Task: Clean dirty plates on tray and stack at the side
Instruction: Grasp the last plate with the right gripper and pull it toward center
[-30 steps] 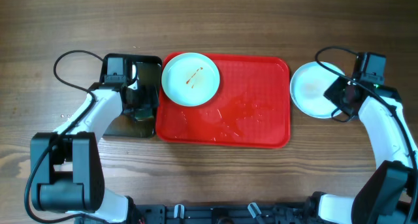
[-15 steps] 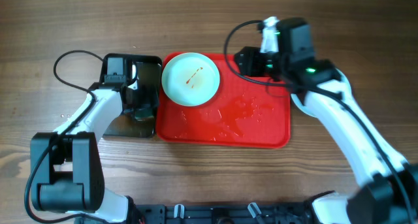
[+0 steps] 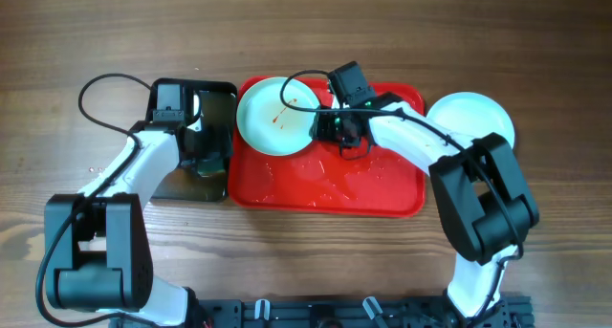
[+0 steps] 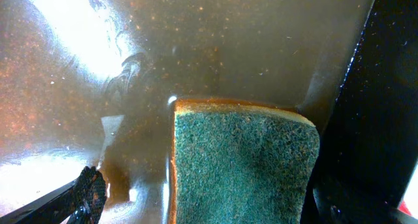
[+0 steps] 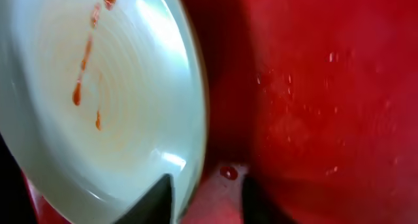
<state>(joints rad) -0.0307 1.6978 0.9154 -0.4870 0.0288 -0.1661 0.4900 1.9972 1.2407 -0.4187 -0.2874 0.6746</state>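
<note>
A sauce-streaked plate [image 3: 273, 118] lies on the red tray [image 3: 382, 199], its rim between the parted fingers of the right claw [image 5: 206, 201], another plate [image 3: 478, 118] on the table behind that claw, while the left claw [image 4: 219, 201] hangs spread above a green sponge [image 4: 241, 165].

Sauce-streaked plate [image 5: 98, 119] lies on a wet red tray [image 5: 313, 106], its rim between parted fingers [image 5: 157, 201].

A pale mint plate [image 3: 263, 127], streaked orange-brown, is seen at ten o'clock on the red tray [image 3: 382, 189]. A speckled green sponge [image 4: 245, 165] is edged with tan.
</note>
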